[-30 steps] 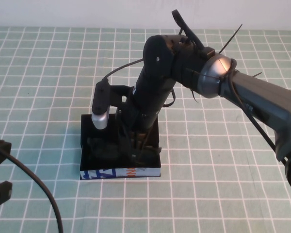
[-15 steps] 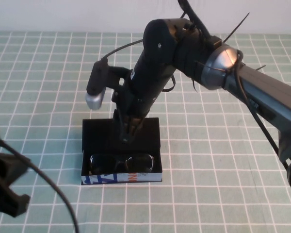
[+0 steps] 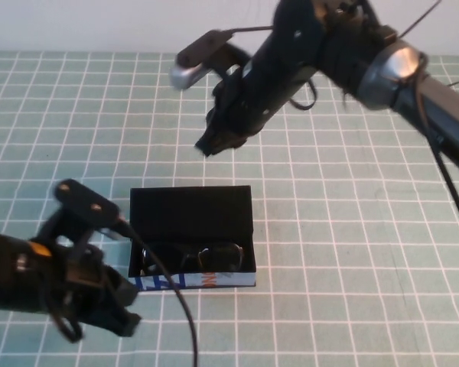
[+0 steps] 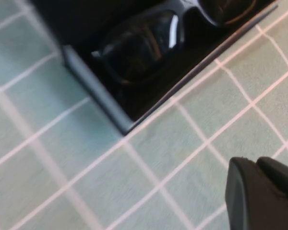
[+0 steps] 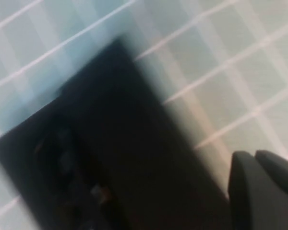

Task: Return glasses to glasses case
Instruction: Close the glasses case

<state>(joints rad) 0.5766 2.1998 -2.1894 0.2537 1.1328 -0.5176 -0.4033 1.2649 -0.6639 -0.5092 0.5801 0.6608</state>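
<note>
The glasses case [image 3: 190,208] lies open on the checked cloth, with its lid flat at the back and its printed front side facing me. The black glasses [image 3: 191,258] lie inside its front compartment. My right gripper [image 3: 209,144] hangs in the air behind the case, well above it, shut and empty. My left gripper [image 3: 116,315] is low at the front left, beside the case's left front corner, and is shut and empty. The left wrist view shows the glasses [image 4: 144,48] in the case [image 4: 93,88] and shut fingertips [image 4: 252,194]. The right wrist view shows the case as a dark blur [image 5: 101,158].
A green and white checked cloth [image 3: 352,252] covers the table. A pale wall [image 3: 99,23] runs along the back edge. The left arm's cable [image 3: 172,306] loops across the case's front left corner.
My right gripper has let go of the glasses in the case and has risen up and back. My left arm has swung in from the left edge to the case's front left corner.
</note>
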